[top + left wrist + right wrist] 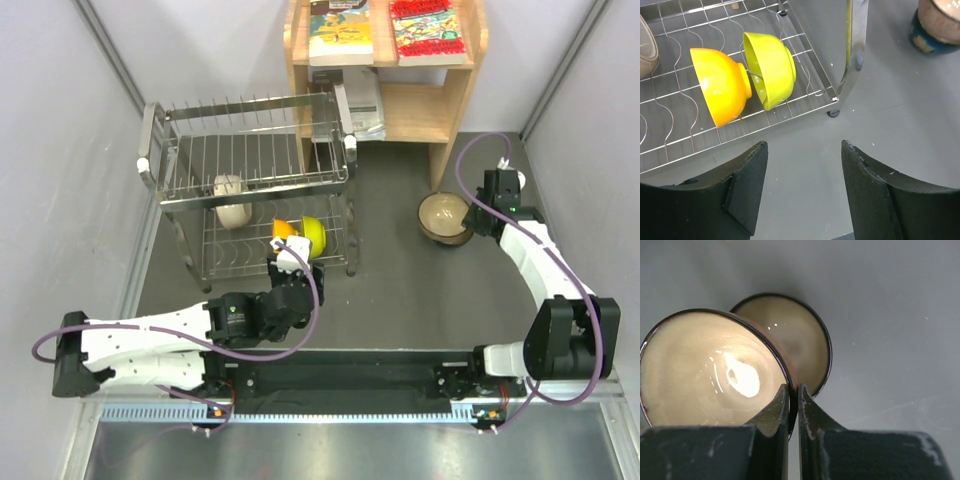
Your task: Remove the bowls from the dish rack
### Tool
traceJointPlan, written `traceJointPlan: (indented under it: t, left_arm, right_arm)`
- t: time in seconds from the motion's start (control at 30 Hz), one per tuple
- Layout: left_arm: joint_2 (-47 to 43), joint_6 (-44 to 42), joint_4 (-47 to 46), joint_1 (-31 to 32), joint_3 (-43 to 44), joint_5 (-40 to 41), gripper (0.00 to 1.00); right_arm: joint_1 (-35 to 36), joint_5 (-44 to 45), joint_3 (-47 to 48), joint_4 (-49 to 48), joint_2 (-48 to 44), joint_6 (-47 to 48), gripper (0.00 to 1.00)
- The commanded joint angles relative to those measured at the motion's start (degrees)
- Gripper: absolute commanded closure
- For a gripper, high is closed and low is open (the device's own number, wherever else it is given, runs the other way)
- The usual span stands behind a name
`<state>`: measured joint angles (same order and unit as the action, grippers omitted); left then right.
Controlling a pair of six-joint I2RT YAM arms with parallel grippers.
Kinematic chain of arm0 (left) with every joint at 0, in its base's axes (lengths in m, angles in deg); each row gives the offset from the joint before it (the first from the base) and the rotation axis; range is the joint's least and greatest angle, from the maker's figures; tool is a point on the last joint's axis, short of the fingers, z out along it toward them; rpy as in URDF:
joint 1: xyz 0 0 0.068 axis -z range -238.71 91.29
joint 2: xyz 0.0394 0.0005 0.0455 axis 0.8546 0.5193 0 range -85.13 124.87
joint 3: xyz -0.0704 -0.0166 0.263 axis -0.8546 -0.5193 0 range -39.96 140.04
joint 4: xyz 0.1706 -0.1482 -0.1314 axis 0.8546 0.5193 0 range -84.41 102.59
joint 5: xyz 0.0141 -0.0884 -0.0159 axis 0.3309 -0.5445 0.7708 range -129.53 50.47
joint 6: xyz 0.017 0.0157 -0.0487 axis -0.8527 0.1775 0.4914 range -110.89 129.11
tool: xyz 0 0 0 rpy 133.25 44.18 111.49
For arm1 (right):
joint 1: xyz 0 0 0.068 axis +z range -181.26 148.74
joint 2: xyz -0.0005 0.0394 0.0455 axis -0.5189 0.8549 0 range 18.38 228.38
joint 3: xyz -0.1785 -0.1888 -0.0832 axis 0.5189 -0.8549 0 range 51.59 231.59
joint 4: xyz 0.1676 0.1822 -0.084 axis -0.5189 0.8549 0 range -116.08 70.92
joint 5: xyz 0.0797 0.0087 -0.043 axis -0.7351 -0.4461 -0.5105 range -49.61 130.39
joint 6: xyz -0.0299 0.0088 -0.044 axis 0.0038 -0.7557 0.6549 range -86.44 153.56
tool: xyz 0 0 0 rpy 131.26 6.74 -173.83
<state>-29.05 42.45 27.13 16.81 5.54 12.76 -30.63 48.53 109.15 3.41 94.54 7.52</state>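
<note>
Dish rack (pixel 250 104): two tiers of shiny steel wire with upright slots, upper left of the top view, on a dark matte tabletop (pixel 400 290).

Cream-white bowl (pixel 230 200): stands on edge in the rack's left half.

Orange bowl (pixel 720 85) and yellow-green bowl (pixel 772 67): glossy, round, tipped on their sides and touching, on the lower wire tier near its front right corner.

Left gripper (pixel 802 145): black fingers spread, holding nothing, above bare tabletop just in front of that corner.

Pinkish-brown bowl (pixel 710 370): pale glazed inside with a dark rim, right of centre in the top view, held above a teal-blue bowl (pixel 926 42) (clearest in the left wrist view).

Right gripper (pixel 791 390): fingers pressed together, pinching the pinkish-brown bowl's rim.

Wooden bookshelf (pixel 460 100): top centre.
</note>
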Motion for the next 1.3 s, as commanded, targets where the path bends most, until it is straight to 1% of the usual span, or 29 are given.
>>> traceJointPlan:
  t: [0.0, 0.07, 0.27, 0.5, 0.77, 0.8, 0.87, 0.9, 0.97, 1.13, 1.17, 1.27]
  left_arm:
    - [1.1, 0.0, -0.4, -0.1, 0.6, 1.6, 0.35]
    - [1.3, -0.1, -0.4, -0.1, 0.7, 1.5, 0.35]
    - [2.5, -0.9, -1.1, -0.1, 1.0, 1.5, 0.35]
    - [4.1, -2.1, -0.5, -0.2, 2.9, 1.7, 0.34]
    - [3.0, -1.9, 0.3, -0.1, 2.8, 2.3, 0.35]
    - [3.1, -1.7, 0.3, -0.1, 2.8, 2.4, 0.35]
    - [2.9, -1.6, 0.3, -0.2, 2.8, 2.6, 0.35]
    - [3.0, -1.5, 0.3, -0.2, 2.8, 2.5, 0.35]
    - [3.0, -1.4, 0.5, -0.1, 2.6, 2.5, 0.35]
    - [2.7, -0.3, 1.6, -0.2, 2.1, 2.8, 0.35]
    - [2.6, -0.1, 1.7, -0.1, 2.0, 3.0, 0.35]
    - [1.8, 0.1, 1.8, -0.1, 1.5, 3.1, 0.35]
  right_arm:
    - [-0.2, 0.1, 3.0, -8.9, 0.0, -2.9, 1.00]
    - [-2.5, 1.0, 2.6, -9.2, -0.3, -3.2, 1.00]
    - [-4.4, 1.5, 1.2, -9.7, -0.7, -3.6, 1.00]
    - [-4.8, -0.4, 0.6, -10.2, 2.1, -3.6, 1.00]
    - [-4.8, -0.6, 0.2, -10.5, 3.6, -3.1, 1.00]
    - [-4.8, -0.6, 0.2, -10.4, 3.9, -3.1, 0.94]
    - [-4.8, -0.8, 0.1, -10.4, 4.3, -2.7, 0.91]
    - [-4.8, -1.0, 0.1, -10.2, 4.8, -2.7, 0.87]
    - [-4.8, -1.4, -0.2, -10.2, 5.0, -2.3, 0.82]
    - [-4.8, -2.3, -1.1, -11.0, 4.5, -2.2, 0.76]
    - [-4.8, -2.6, -1.3, -11.0, 4.4, -2.2, 0.73]
    - [-4.8, -3.7, -1.2, -11.0, 5.5, -2.0, 0.73]
